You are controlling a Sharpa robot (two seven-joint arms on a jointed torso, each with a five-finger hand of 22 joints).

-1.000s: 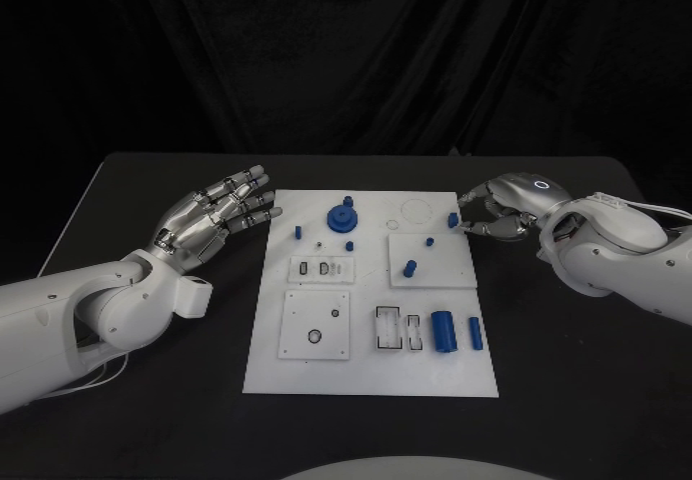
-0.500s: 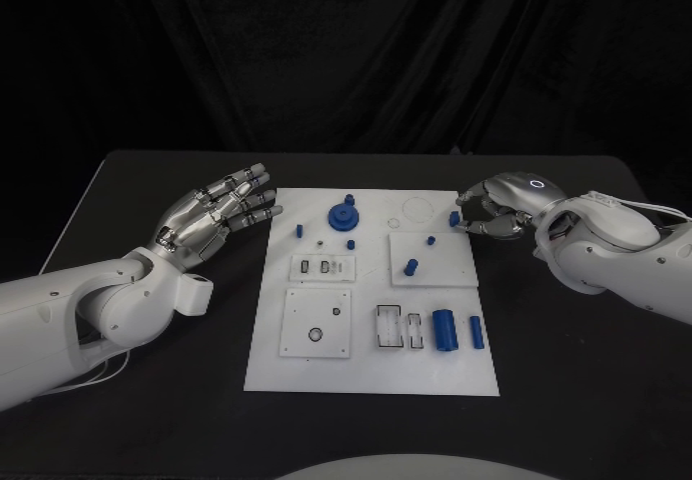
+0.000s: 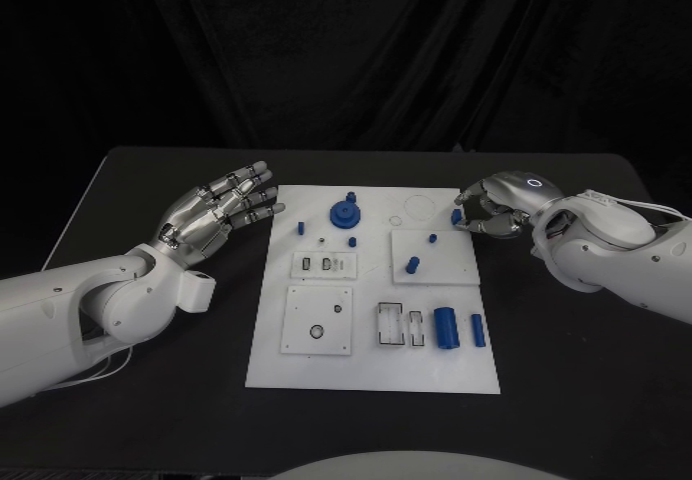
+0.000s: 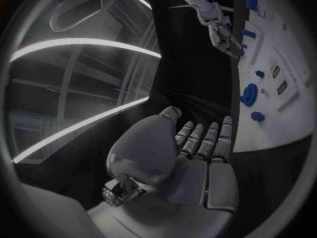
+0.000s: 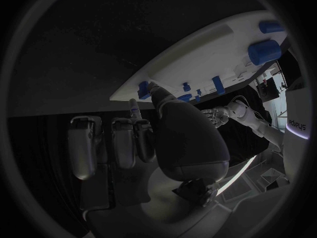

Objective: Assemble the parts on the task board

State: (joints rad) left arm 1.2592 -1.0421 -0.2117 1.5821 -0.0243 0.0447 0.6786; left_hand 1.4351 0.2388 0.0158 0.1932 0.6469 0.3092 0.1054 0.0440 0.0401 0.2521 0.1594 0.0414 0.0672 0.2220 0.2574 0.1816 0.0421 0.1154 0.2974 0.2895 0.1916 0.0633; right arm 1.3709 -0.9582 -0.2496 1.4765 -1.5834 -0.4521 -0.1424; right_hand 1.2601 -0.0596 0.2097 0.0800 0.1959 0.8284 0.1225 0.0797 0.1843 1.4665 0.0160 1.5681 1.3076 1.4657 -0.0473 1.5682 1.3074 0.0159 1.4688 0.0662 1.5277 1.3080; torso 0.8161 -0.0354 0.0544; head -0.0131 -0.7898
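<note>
At the centre of the black table (image 3: 173,420), the white task board (image 3: 368,375) is lying flat with its blue parts spread over it. Toward twelve o'clock on the board a round blue knob (image 3: 343,216) is standing, with a small blue peg (image 3: 348,196) just beyond it and another small peg (image 3: 300,228) off at its nine o'clock side. A raised white square plate (image 3: 433,272) at the board's two o'clock area is carrying a short blue pin (image 3: 411,266) and a smaller one (image 3: 428,240). Down at five o'clock two blue cylinders (image 3: 446,328) are lying side by side, next to two rectangular slots (image 3: 388,326). At seven o'clock a second square plate (image 3: 317,322) is sitting on the board.

At the board's one o'clock edge the right hand (image 3: 490,209) is hovering with its fingers curled in around a small blue part (image 3: 456,216) standing at the board's rim, not yet gripping it; the right wrist view is showing that blue part (image 5: 143,89) at the fingertips against the board's corner. Beside the board at ten o'clock, the left hand (image 3: 216,212) is hanging above the table, holding nothing, its fingers stretched out and slightly spread, clear of the board's edge.
</note>
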